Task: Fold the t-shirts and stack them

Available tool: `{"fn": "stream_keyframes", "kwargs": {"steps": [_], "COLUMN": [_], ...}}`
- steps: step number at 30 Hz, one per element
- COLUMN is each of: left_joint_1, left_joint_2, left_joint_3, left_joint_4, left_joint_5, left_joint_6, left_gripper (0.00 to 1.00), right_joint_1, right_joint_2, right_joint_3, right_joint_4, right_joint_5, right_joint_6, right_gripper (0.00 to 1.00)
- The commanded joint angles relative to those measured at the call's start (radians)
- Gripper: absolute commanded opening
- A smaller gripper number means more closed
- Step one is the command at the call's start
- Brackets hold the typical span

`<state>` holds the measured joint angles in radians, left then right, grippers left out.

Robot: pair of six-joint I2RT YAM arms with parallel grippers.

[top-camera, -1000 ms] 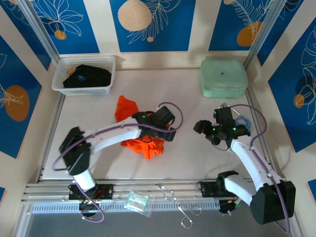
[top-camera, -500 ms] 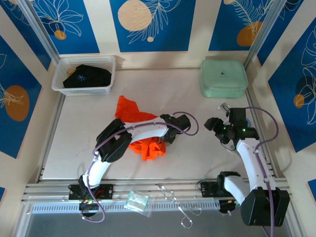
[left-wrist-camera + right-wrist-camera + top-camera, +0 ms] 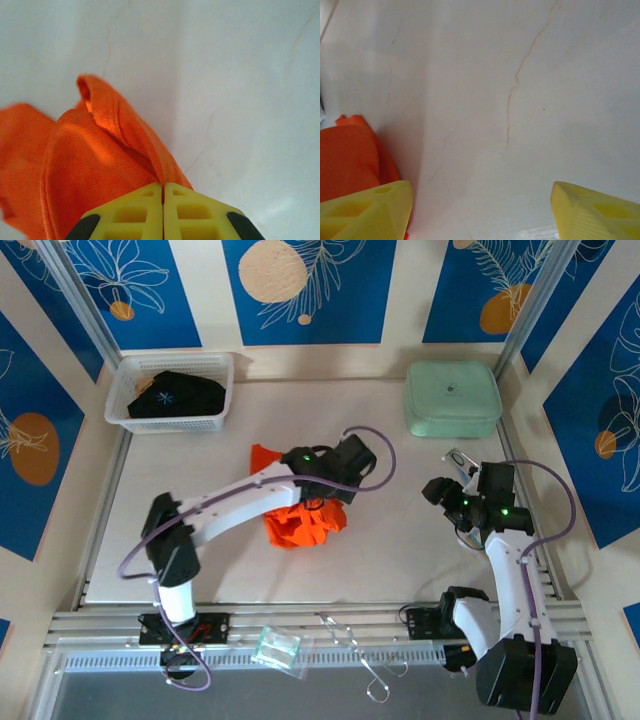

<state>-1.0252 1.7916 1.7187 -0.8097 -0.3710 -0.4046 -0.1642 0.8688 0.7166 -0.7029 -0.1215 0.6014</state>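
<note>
While the left gripper [image 3: 163, 192] is pinched tight on a fold of the crumpled bright orange cloth t-shirt [image 3: 298, 524] at the middle of the white tabletop [image 3: 400, 550], the right gripper [image 3: 480, 212] hangs wide apart, empty. Step looks like spreading it flat; next move calls for a lift and a second corner grab.

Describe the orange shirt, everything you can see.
The orange shirt is plain, bright, knit-looking cloth. It is unfolded and bunched in a crumpled heap near the middle of the table, with one flap poking out toward the far left. The left gripper is shut on a raised fold of it.
</note>
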Motion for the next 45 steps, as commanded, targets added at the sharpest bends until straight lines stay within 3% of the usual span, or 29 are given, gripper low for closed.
{"fn": "stream_keyframes", "kwargs": {"steps": [1,7,14,19,26,28,29,31,32,35,40,45], "left_joint_1": [0.006,0.022,0.099,0.238,0.393,0.416,0.424,0.438,0.443,0.449,0.449,0.427], "left_joint_2": [-0.091,-0.197,-0.329,-0.461,-0.496,-0.494,-0.493,-0.494,-0.491,-0.488,-0.490,-0.545], "left_joint_3": [0.050,0.089,-0.005,-0.321,-0.650,-0.703,-0.723,-0.752,-0.754,-0.737,-0.685,-0.783], "left_joint_4": [-0.084,-0.234,-0.382,-0.192,0.048,0.099,0.126,0.172,0.176,0.147,-0.037,-0.167], "left_joint_5": [0.009,-0.077,-0.253,-0.195,-0.211,-0.242,-0.248,-0.255,-0.263,-0.290,-0.260,-0.068], "left_joint_6": [0.032,0.011,-0.080,-0.101,-0.104,-0.100,-0.093,-0.085,-0.086,-0.106,-0.213,-0.410], "left_gripper": [0.00,0.00,0.00,0.00,0.01,0.14,0.25,0.62,0.75,0.99,0.99,1.00], "right_joint_1": [-0.003,0.085,0.435,0.612,0.727,0.753,0.763,0.781,0.787,0.805,0.837,0.902], "right_joint_2": [-0.014,0.007,0.146,0.308,0.492,0.555,0.586,0.657,0.689,0.805,1.013,1.186], "right_joint_3": [-0.014,-0.001,0.077,0.115,0.148,0.177,0.192,0.245,0.270,0.399,0.656,0.881], "right_joint_4": [-0.019,0.033,0.100,0.152,0.224,0.230,0.230,0.227,0.222,0.170,0.073,-0.037], "right_joint_5": [-0.075,-0.163,-0.052,0.031,0.048,0.062,0.069,0.082,0.087,0.129,0.182,0.278], "right_joint_6": [-0.045,-0.057,-0.025,0.005,0.046,0.049,0.049,0.041,0.033,-0.012,-0.203,-0.390], "right_gripper": [0.74,0.74,0.74,0.73,0.72,0.71,0.71,0.71,0.71,0.70,0.65,0.57]}}
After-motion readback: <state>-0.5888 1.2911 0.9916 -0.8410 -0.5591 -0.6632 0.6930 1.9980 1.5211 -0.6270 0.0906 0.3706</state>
